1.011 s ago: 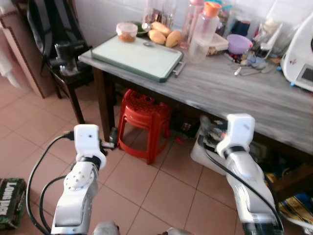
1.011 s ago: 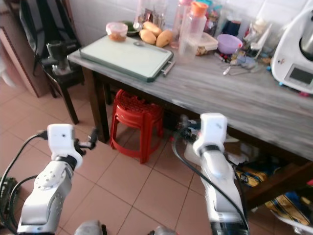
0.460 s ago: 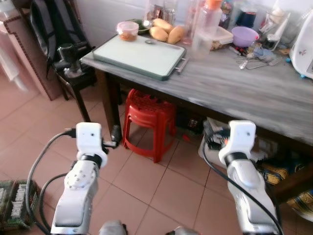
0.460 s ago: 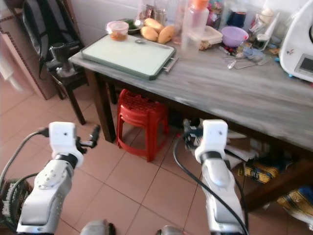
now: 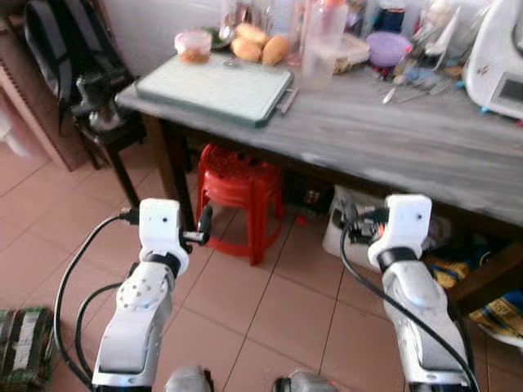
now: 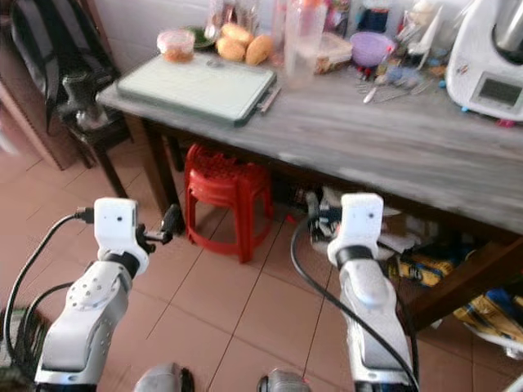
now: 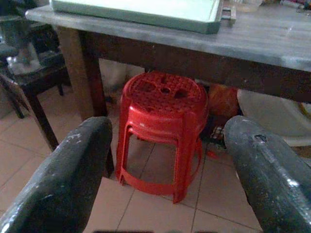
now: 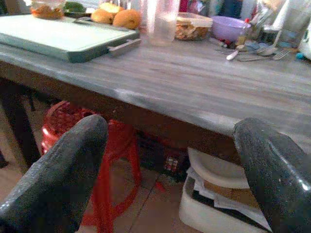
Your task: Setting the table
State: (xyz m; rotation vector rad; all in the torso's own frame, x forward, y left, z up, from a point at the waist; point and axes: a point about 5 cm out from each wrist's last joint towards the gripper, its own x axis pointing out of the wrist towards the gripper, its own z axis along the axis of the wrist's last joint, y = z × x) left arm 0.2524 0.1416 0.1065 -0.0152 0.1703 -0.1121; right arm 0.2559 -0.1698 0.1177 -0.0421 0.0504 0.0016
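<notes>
A home kitchen: cluttered wooden table (image 5: 409, 139), cutting board (image 5: 214, 86), mangoes (image 5: 261, 47), tiled floor (image 5: 278, 302).

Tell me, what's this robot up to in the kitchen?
It stands before a grey wooden table and holds nothing yet. Its left end effector and right end effector are both open, raised in front of it a little above the table's height. On the table lie a pale green tray, a purple bowl and some cutlery. A red stool sits underneath.
</notes>
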